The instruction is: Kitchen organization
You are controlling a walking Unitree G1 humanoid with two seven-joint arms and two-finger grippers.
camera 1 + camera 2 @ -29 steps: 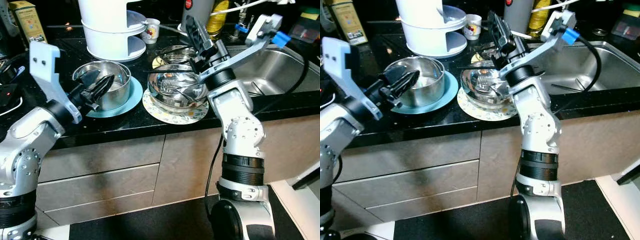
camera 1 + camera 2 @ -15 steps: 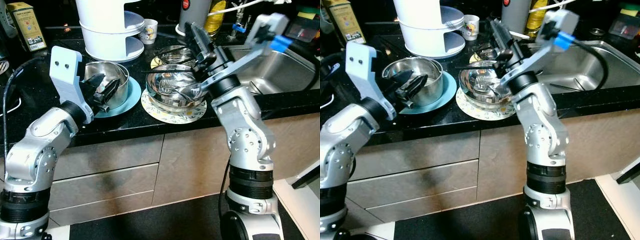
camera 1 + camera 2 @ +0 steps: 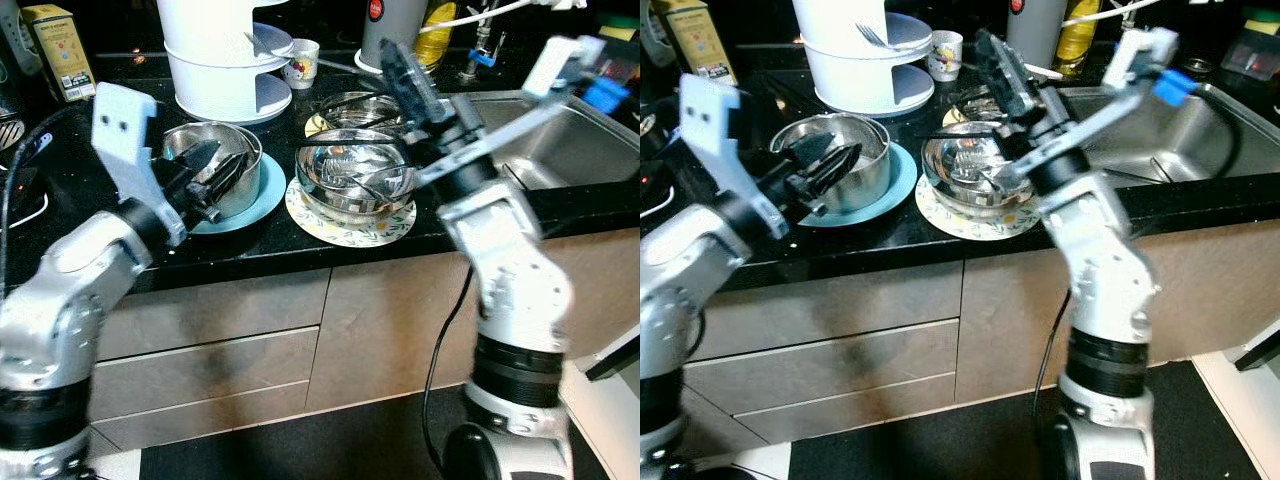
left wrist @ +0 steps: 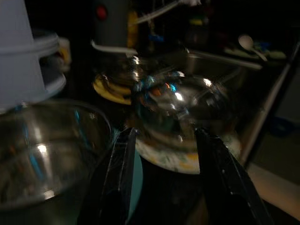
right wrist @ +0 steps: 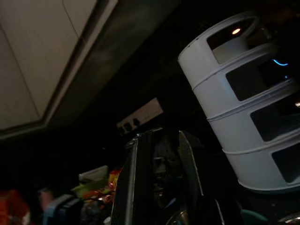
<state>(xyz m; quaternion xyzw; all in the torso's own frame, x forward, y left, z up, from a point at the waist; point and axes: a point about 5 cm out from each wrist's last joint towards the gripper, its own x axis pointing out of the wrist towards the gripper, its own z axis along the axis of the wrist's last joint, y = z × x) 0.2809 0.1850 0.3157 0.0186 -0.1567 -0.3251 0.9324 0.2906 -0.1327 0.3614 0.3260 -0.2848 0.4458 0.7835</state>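
Left eye view. Black countertop [image 3: 250, 250] across the upper half of the frame. Centre left: steel pot [image 3: 222, 180] on a light blue plate [image 3: 262, 196]. Left gripper [image 3: 208, 172] lies at the pot's near rim, fingers parted, nothing between them. Centre: steel bowl [image 3: 355, 182] holding cutlery, on a patterned plate [image 3: 345, 230]; a second steel dish [image 3: 352, 103] just behind it. Right gripper [image 3: 408, 78] raised above the bowl, fingers pointing to the upper centre; whether they are clenched or released cannot be told here. Upper left: white tiered container [image 3: 222, 60], small mug [image 3: 300, 62] beside it, yellow box [image 3: 58, 48] in the corner. Upper right: steel sink [image 3: 560, 150].

Right eye view. Same scene; the right gripper holds a fork [image 3: 872, 38] in front of the white container.

Left wrist view. Two black fingers [image 4: 119, 173] spread apart at lower centre, empty. Pot at lower left, bowl on its patterned plate at centre.

Right wrist view. Dark. Fingers [image 5: 140, 183] at lower centre stand close together with a narrow gap; the fork cannot be made out between them here. White container at right.
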